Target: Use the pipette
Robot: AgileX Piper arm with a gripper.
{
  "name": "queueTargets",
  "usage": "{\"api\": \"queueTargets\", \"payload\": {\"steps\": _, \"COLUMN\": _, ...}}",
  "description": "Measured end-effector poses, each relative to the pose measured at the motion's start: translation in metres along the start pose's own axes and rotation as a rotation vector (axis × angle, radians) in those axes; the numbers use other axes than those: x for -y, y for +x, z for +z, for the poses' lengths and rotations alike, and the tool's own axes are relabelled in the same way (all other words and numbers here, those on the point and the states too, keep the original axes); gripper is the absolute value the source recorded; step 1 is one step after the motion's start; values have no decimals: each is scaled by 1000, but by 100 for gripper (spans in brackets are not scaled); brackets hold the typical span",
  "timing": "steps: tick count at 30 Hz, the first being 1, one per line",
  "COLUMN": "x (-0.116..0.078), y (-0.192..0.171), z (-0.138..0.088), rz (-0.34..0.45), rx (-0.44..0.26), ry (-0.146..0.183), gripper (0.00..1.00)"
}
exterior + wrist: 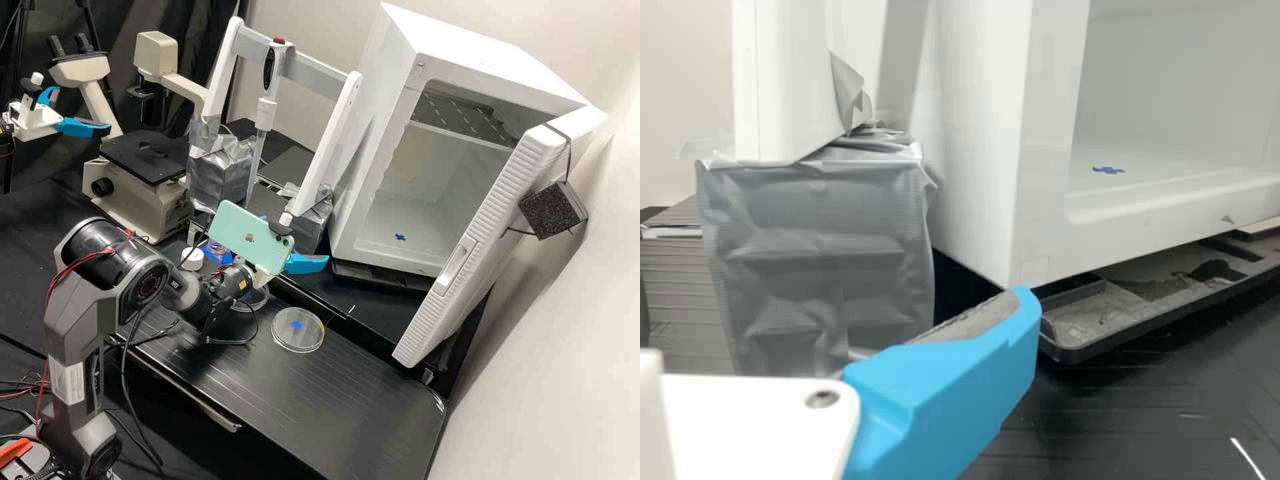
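At the black bench (373, 407) are an open white cabinet (373, 133), a stand (331, 140) beside it holding the pipette (265, 113) upright at its crossbar, the claw (305, 264) near the stand's foot with fingers (950, 400) spread apart, and a round dish (303, 339) with a blue mark.

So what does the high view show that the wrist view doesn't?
High view: the pipette hanging upright on its white stand, the microscope, the phone, the dish on the bench and the white lid near the phone.

Wrist view: dark dirt inside the tray.

Both: the open white box, the blue mark on its floor, the tray under it, and a taped foot of the stand.
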Motion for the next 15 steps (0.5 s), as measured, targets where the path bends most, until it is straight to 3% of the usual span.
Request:
{"api": "queueTargets", "payload": {"steps": 9, "x": 1, "y": -2, "z": 1, "rz": 2, "rx": -2, "ry": 0, "gripper": 100}}
{"api": "queueTargets", "payload": {"steps": 15, "x": -10, "y": -36, "z": -11, "rz": 32, "rx": -50, "ry": -1, "gripper": 100}}
